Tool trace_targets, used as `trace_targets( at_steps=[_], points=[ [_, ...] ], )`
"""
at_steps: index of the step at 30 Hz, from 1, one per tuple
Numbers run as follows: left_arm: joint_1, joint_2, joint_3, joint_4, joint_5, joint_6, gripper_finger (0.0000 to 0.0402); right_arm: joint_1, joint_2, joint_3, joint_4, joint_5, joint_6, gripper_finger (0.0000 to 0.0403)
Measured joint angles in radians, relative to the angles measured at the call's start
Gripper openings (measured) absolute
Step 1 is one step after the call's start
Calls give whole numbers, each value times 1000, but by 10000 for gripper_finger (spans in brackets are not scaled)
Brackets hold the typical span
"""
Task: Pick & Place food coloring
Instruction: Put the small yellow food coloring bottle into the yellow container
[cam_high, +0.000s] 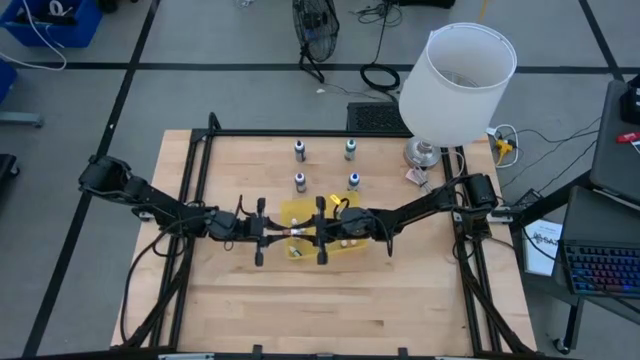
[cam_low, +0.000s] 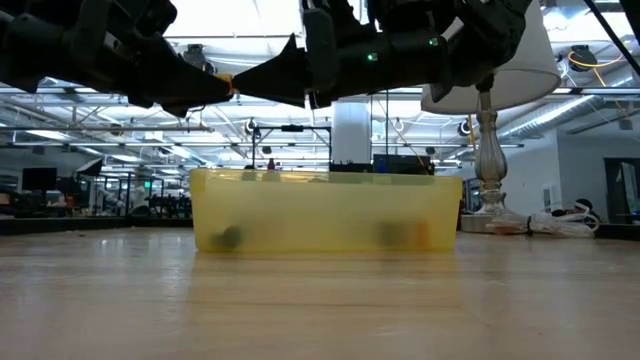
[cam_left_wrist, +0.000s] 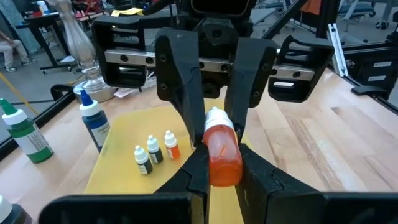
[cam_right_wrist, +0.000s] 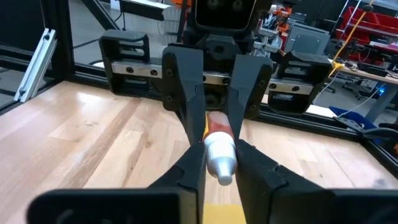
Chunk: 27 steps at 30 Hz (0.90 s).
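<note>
A small orange food coloring bottle (cam_left_wrist: 224, 155) with a white cap (cam_right_wrist: 221, 155) is held level between my two grippers above the yellow tray (cam_high: 300, 215). My left gripper (cam_left_wrist: 224, 165) is shut on its body. My right gripper (cam_right_wrist: 219, 163), facing it, is shut on its cap end. Three tiny dropper bottles (cam_left_wrist: 154, 150) stand upright in the tray. Four upright food coloring bottles (cam_high: 299, 181) stand on the table beyond the tray; a blue one (cam_left_wrist: 93, 121) and a green one (cam_left_wrist: 25, 134) also show in the left wrist view. My left gripper pinches the bottle's orange body (cam_left_wrist: 225, 169) between its two fingers, coming level from the table's left, the fingers along the bottle. The bottle lies level, clear of the tray. My right gripper pinches the white cap end (cam_right_wrist: 219, 149) between its two fingers, level from the table's right, the fingers along the bottle.
A lamp with a white shade (cam_high: 455, 80) stands at the table's far right corner, its base (cam_high: 422, 152) near the bottles. A black frame (cam_high: 190, 180) runs along the table's edges. Bare wood lies between the tray and the near edge.
</note>
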Motion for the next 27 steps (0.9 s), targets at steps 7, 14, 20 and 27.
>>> trace_targets(
  at_steps=[7,14,20,27],
  points=[
    [0,1,1,5,0,2,55,13,-22,6,-53,4,-63,44],
    [0,-1,1,47,-10,-4,180,62,-153,135,-624,99,-101,44],
    [0,-1,1,46,-14,-5,243,80,-187,381,-1196,131,-24,44],
    [2,-1,1,41,-39,-4,265,71,-100,580,-1546,131,47,44]
  ],
)
